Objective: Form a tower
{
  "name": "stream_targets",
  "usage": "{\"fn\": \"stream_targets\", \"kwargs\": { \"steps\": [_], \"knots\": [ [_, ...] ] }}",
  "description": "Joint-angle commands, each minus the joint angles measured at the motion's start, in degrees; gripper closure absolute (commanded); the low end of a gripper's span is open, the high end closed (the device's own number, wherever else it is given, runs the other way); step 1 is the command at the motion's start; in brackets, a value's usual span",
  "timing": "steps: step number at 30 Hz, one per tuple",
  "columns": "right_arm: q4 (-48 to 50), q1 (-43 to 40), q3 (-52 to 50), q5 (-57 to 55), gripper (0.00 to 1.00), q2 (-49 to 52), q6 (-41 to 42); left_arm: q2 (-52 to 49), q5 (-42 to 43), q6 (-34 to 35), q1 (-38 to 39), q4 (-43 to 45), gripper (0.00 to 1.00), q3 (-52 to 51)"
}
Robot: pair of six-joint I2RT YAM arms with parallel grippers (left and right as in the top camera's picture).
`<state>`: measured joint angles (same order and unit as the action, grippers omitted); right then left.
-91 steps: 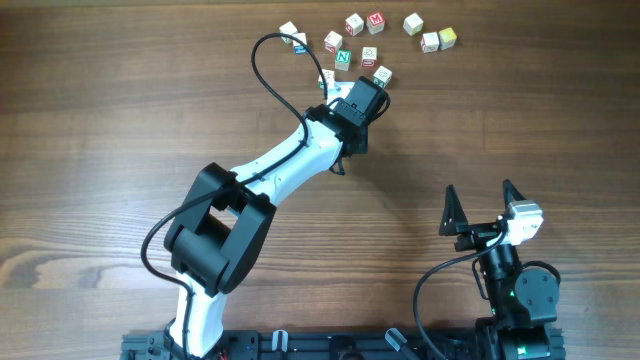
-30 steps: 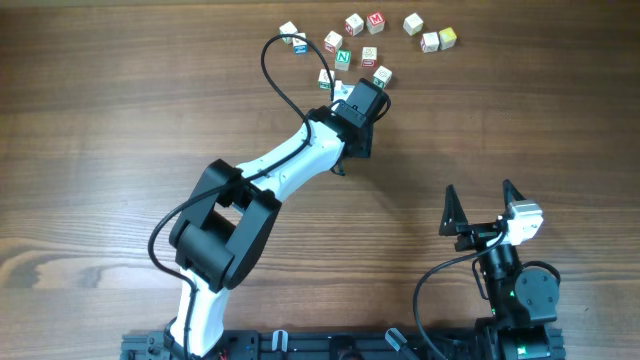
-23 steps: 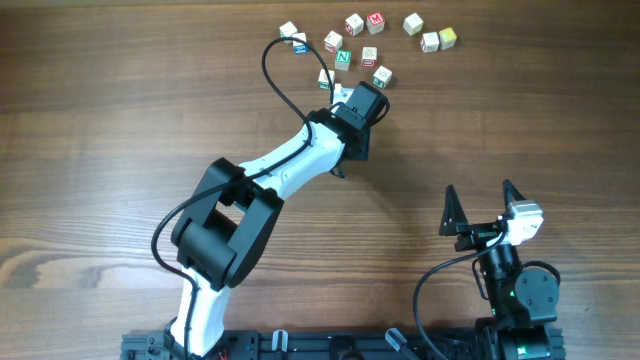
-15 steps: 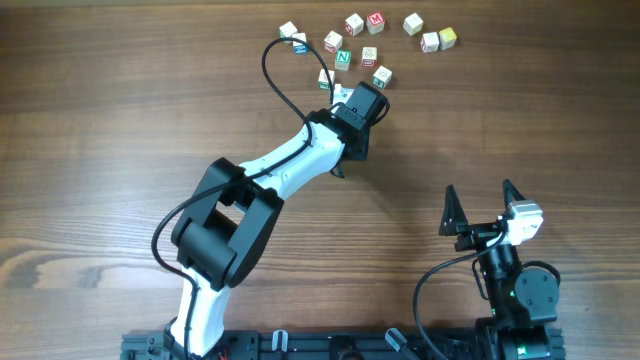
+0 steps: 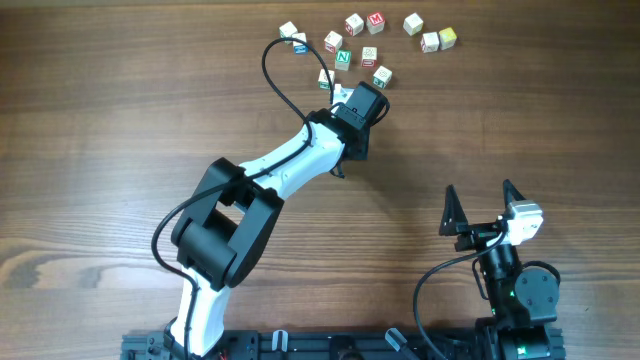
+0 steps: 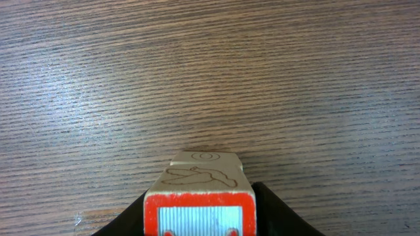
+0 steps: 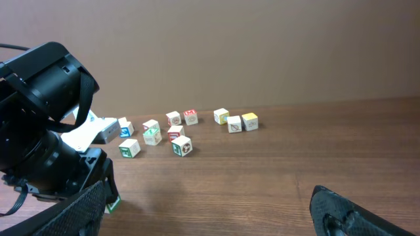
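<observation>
**One Cube Gripped, Another Just Beneath**

Nearest the base, the right end effector [image 5: 480, 200] is held spread wide with nothing between its jaws, well apart from every cube. It is judged to be parked there so that the working area is kept free.

Further out, the left arm is stretched across the surface [image 5: 120, 120]. The left end effector [image 6: 200, 223] is narrowed onto a single held cube [image 6: 199, 187]. In the left wrist view dark fingers [image 6: 279, 213] are seen against both of its sides. Its red-bordered face is turned to the camera and a bird outline is carried on one side. The cube appears to rest on another cube and to be gripped squarely, presumably so that it can be set down level.

Just beyond, only single scattered blocks are found. A green-lettered cube [image 5: 343, 58] is set among them.

Farthest off, a red cube [image 5: 376, 20] and a yellow cube [image 5: 447, 38] are left loose.

The placement is judged nearly complete. A release and a careful withdrawal remain.
</observation>
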<state>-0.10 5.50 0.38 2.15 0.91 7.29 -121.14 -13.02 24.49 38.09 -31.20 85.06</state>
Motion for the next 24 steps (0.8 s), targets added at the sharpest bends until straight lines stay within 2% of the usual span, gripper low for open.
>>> {"fn": "stream_targets", "kwargs": {
  "steps": [1, 8, 13, 21, 22, 23, 24],
  "knots": [
    [0.17, 0.33, -0.07, 0.76, 0.00, 0.00, -0.20, -1.03, -0.37, -0.04, -0.50, 0.20, 0.59, -0.59],
    [0.17, 0.33, -0.07, 0.76, 0.00, 0.00, -0.20, -1.03, -0.39, -0.04, -0.50, 0.20, 0.62, -0.59],
    [0.17, 0.33, -0.07, 0.76, 0.00, 0.02, -0.20, -1.03, -0.39, -0.04, -0.50, 0.20, 0.46, -0.59],
    [0.17, 0.33, -0.07, 0.76, 0.00, 0.00, -0.20, -1.01, -0.37, -0.07, -0.50, 0.20, 0.36, -0.57],
    [0.17, 0.33, -0.07, 0.76, 0.00, 0.02, -0.20, -0.63, -0.37, -0.09, -0.50, 0.09, 0.21, -0.57],
    [0.17, 0.33, -0.07, 0.76, 0.00, 0.00, -0.22, -0.22, -0.33, -0.07, -0.50, -0.15, 0.00, -0.57],
    [0.17, 0.33, -0.07, 0.76, 0.00, 0.00, -0.20, 0.61, -0.31, -0.04, -0.50, -0.70, 0.00, -0.57]
  ]
}}
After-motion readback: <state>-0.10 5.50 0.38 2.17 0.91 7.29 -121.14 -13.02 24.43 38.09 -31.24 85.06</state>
